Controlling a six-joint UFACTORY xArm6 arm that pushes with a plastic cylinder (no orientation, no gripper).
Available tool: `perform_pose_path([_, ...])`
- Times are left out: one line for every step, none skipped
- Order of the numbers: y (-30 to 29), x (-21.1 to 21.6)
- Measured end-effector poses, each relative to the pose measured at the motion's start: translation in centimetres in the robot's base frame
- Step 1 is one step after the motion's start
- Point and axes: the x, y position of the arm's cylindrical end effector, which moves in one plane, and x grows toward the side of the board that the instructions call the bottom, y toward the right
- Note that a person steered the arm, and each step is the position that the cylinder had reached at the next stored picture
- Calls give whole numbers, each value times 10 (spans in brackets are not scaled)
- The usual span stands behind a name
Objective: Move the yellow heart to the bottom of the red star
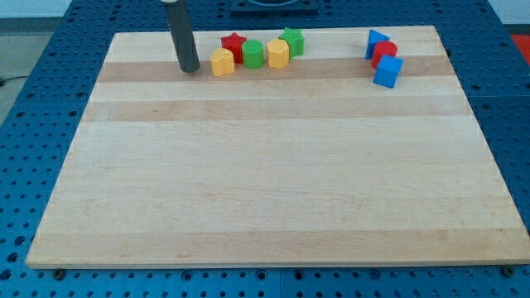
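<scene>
The yellow heart (222,62) lies near the view's top, left of centre, on the wooden board (273,165). The red star (234,45) sits just above and to the right of it, touching it. My tip (190,69) rests on the board just left of the yellow heart, a small gap apart. The rod rises from it out of the view's top edge.
A green cylinder (253,54), a yellow hexagon block (278,54) and a green star (291,41) line up right of the red star. At the top right stand a blue triangle (377,41), a red cylinder (384,54) and a blue cube (387,72).
</scene>
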Motion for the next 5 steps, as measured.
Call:
perform_pose_path([0, 0])
perform_pose_path([7, 0])
perform_pose_path([18, 3])
perform_pose_path([19, 20])
perform_pose_path([24, 26])
